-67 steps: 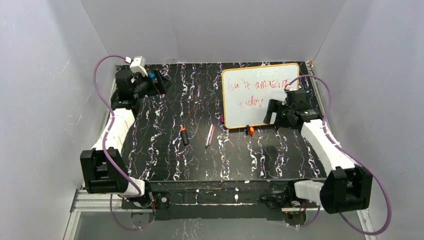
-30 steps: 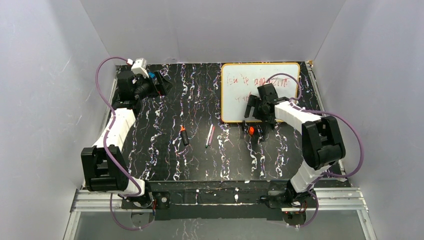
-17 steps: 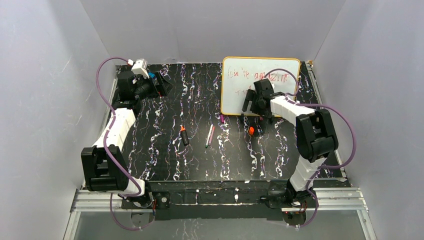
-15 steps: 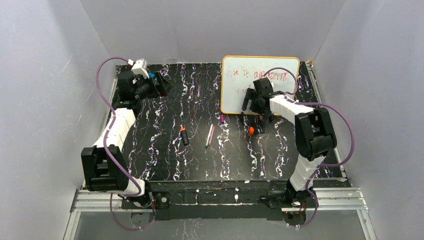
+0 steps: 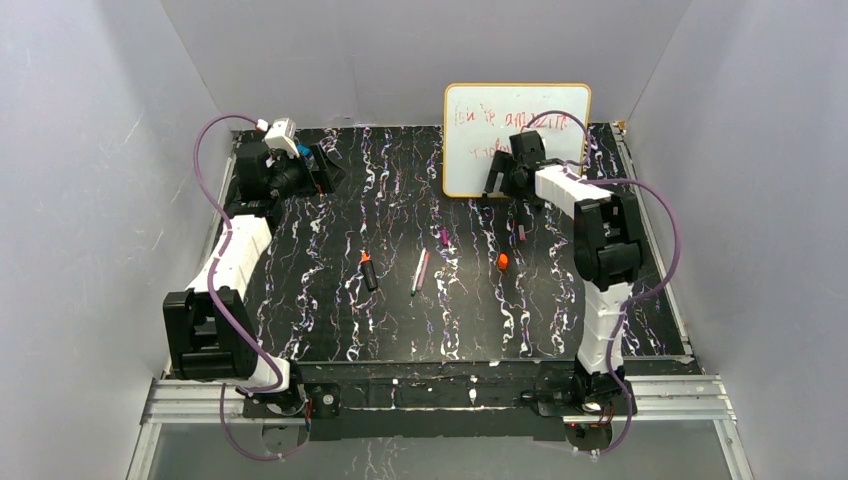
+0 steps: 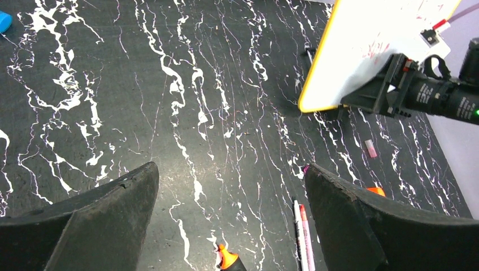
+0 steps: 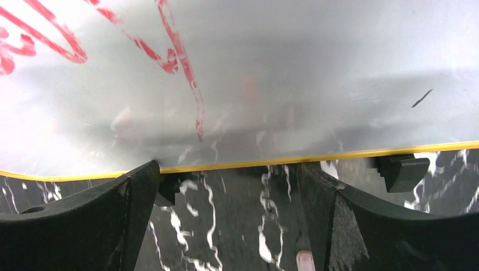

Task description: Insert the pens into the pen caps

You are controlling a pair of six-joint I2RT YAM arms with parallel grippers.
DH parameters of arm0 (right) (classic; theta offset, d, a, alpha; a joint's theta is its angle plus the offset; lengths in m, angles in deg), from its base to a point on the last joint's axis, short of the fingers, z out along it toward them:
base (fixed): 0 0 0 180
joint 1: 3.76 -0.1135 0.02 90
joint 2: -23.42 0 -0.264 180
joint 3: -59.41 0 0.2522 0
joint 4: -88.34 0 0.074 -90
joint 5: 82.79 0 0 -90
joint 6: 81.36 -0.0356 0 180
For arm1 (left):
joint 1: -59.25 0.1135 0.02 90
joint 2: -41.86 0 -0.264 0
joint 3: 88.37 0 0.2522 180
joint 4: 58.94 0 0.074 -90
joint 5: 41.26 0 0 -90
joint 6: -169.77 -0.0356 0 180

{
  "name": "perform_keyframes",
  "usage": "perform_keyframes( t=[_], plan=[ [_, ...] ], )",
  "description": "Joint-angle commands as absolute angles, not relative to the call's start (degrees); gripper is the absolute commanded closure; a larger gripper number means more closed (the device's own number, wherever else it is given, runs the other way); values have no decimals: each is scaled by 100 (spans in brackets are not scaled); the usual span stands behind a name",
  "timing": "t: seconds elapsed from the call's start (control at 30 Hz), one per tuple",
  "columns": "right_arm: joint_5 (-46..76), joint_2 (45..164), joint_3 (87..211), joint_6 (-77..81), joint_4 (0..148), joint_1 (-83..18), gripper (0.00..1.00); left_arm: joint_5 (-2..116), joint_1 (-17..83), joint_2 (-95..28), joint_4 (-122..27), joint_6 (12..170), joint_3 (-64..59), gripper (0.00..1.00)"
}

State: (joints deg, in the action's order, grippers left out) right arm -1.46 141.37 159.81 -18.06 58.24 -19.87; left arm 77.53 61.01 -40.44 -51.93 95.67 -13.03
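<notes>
Both claws stand wide open, the left claw (image 6: 230,172) hanging over the far left of the tabletop (image 5: 330,315) and the right claw (image 7: 226,175) up against the lower edge of the tipped-up whiteboard (image 5: 500,110), while the black-and-orange pen (image 5: 369,272), pair of white and pink pens (image 5: 419,270) and orange cap (image 5: 502,261) lie apart mid-tabletop.

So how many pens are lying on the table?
3: a black-and-orange marker left of centre, a white pen and a pink pen side by side just right of it.
</notes>
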Motion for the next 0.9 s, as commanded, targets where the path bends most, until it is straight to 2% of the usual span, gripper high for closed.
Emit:
perform_keyframes(
  t=[0.0, 0.17, 0.43, 0.63, 0.7, 0.83, 0.87],
  plan=[
    [-205, 14642, 16889, -1573, 6128, -1858, 1, 7836, 6057, -4078, -5155, 9471, -1168, 2],
    [-140, 15309, 17761, -1570, 6083, -1828, 1, 7464, 5739, -3876, -5256, 9470, -1749, 2],
    [8, 15985, 18819, -1481, 6002, -1812, 1, 6977, 5197, -3609, -4475, 9250, -2469, 2],
    [18, 15446, 18252, -1428, 6264, -1813, 1, 6500, 5044, -3311, -3779, 9319, -2725, 3],
    [39, 15064, 17813, -1442, 6376, -1813, 1, 6365, 4982, -3285, -3574, 9419, -2757, 9],
    [65, 14029, 16708, -1512, 6689, -1811, 1, 5777, 4555, -3383, -3259, 9787, -2841, 30],
    [48, 13767, 16464, -1525, 6743, -1808, 1, 5602, 4425, -3439, -3215, 9885, -2860, 31]
  ],
)
